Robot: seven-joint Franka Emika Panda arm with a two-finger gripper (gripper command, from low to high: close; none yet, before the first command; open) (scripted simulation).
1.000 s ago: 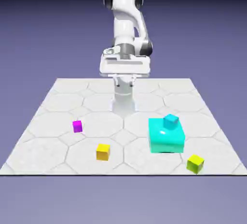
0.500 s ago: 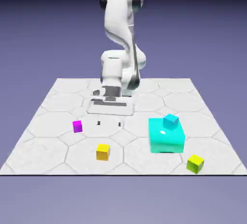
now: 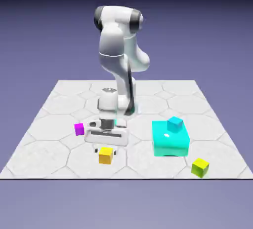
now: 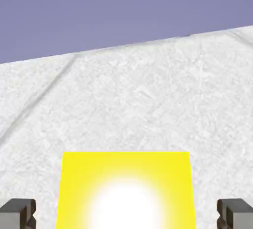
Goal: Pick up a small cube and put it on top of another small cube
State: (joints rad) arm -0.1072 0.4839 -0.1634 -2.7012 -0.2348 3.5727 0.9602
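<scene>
Rendered simulation scene as we read it, hexagon-tiled grey table (image 3: 59, 105), flat blue-violet backdrop (image 3: 212, 30), white robot arm (image 3: 117, 50), plain coloured cubes

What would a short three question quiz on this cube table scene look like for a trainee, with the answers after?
1. True or false: the claw is shut on the golden cube.
2. What sits on top of the big cyan block?
A. the magenta cube
B. the small cyan cube
C. the lime cube
3. In the hand view, what shows between the fingertips?

Key: 1. False, the fingertips stand apart from it on both sides. 2. B. 3. The golden cube.
</scene>
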